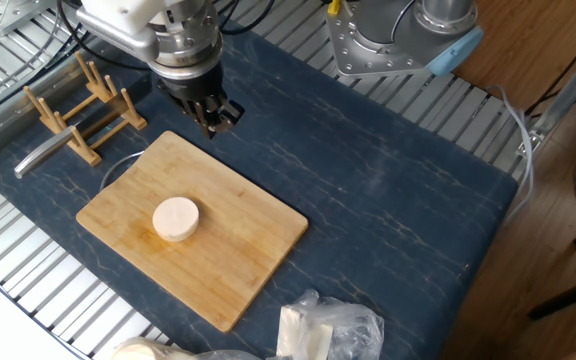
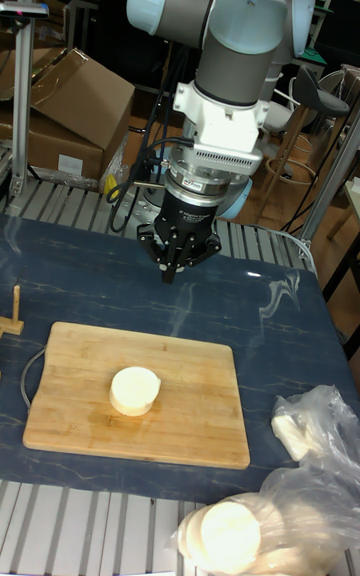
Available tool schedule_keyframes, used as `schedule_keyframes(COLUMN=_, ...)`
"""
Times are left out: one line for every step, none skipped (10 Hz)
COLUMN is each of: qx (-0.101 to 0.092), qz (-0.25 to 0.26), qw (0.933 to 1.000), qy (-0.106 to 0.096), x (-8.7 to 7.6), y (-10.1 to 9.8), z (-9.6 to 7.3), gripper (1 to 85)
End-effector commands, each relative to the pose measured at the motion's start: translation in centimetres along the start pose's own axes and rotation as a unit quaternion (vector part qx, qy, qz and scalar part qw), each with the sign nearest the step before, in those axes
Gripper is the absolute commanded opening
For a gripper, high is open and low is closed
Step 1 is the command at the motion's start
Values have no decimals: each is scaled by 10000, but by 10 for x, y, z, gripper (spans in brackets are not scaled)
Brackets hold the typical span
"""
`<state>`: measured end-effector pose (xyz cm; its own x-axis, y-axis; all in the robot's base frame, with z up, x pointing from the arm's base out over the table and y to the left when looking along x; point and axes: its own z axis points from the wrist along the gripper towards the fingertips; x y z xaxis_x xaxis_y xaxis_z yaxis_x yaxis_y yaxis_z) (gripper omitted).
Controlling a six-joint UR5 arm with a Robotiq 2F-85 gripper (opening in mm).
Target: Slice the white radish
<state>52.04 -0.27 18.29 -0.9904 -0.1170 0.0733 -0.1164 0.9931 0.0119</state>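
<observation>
plastic bag (image 1: 333, 330) with pale pieces at the near table edge | white radish (image 1: 176, 218), one whole thick disc, lies flat mid bamboo cutting board (image 1: 248, 250) | gripper (image 1: 213, 122) hangs above the board's far edge, apart from the radish, fingers drawn together, holding nothing | wooden rack (image 1: 83, 105) far left, on the blue mat (image 1: 398, 200)

white radish (image 1: 176, 217) on cutting board (image 1: 238, 250)

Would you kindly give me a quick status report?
Gripper empty, fingers together, above board's far edge. Radish whole on cutting board. Nothing between them.
</observation>
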Motion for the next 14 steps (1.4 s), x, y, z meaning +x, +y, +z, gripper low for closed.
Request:
schedule_keyframes(qx=-128, qz=0, qw=9999, qy=12, x=0, y=7, z=0, gripper=10)
schedule_keyframes(qx=-153, qz=51, qw=9999, qy=25, x=0, y=9, z=0, gripper=10)
schedule_keyframes(qx=-160, qz=104, qw=9998, qy=25, x=0, y=9, z=0, gripper=10)
schedule_keyframes(qx=-169, qz=134, qw=9998, qy=32, x=1, y=9, z=0, gripper=10)
schedule_keyframes(qx=-229, qz=176, qw=9996, qy=26, x=1, y=12, z=0, gripper=10)
schedule_keyframes(qx=-244, qz=205, qw=9995, qy=17, x=1, y=13, z=0, gripper=10)
schedule_keyframes(qx=-227, qz=222, qw=9995, qy=4, x=0, y=11, z=0, gripper=10)
schedule_keyframes(qx=-286, qz=233, qw=9993, qy=-25, x=-1, y=12, z=-1, gripper=10)
schedule_keyframes(qx=-316, qz=277, qw=9991, qy=-26, x=-1, y=15, z=0, gripper=10)
schedule_keyframes(qx=-317, qz=292, qw=9991, qy=-26, x=-1, y=15, z=0, gripper=10)
schedule_keyframes(qx=-324, qz=284, qw=9991, qy=-27, x=-2, y=16, z=0, gripper=10)
schedule_keyframes(qx=-301, qz=286, qw=9991, qy=-32, x=-2, y=15, z=0, gripper=10)
schedule_keyframes(qx=-301, qz=247, qw=9992, qy=-26, x=-1, y=15, z=0, gripper=10)
schedule_keyframes(qx=-293, qz=172, qw=9994, qy=-111, x=-6, y=14, z=0, gripper=10)
